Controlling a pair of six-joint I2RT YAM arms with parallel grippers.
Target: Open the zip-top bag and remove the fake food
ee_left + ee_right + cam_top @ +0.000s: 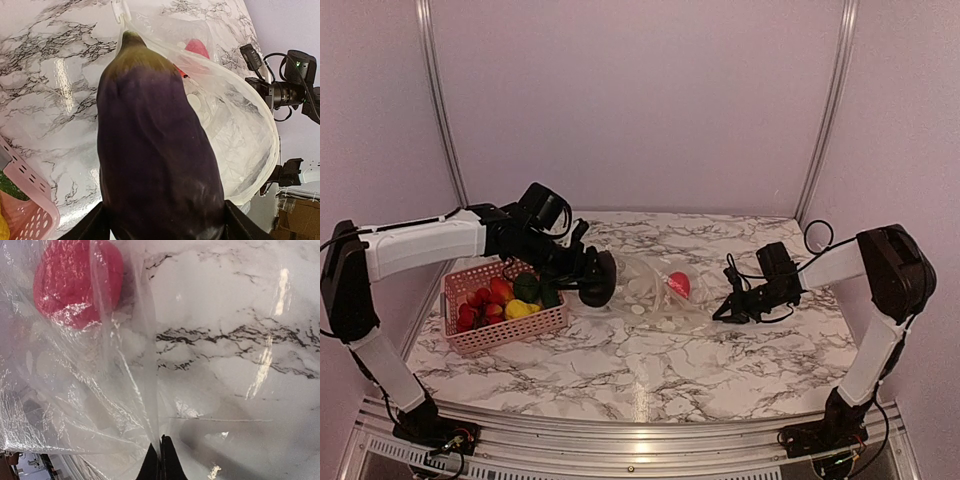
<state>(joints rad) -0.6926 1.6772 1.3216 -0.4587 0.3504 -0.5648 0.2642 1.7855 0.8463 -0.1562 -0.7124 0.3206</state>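
Two arms show on my screen, one at each side of the marble surface (pixel 650 375). My left gripper (pixel 586 270) is closed around a dark purple toy eggplant (pixel 160 150), and it grips the fat end. In the left wrist view the black fingers (pixel 92 227) hug both sides of it, and the green stem end points away toward the zip-top bag (pixel 655 298). From the top, the eggplant sits between the pink basket (pixel 455 335) and the bag, close to both. I cannot tell if it touches the surface.

The bag lies in the middle of the surface. It is see-through and crinkly, with pale round spots on it. Its rim makes a big open loop in the left wrist view. One red toy fruit (pixel 75 282) sits inside the bag, under the clear plastic.

My right gripper (pixel 161 462) is pinched on a thin fold of the bag's plastic at the right end of the bag. The two finger tips meet with only the plastic between them.

The pink basket stands at the left of the surface, under my left arm. Inside it are more toy foods: some red ones (pixel 488 300), a yellow one (pixel 518 309) and a green one (pixel 527 287). The basket and the bag are apart
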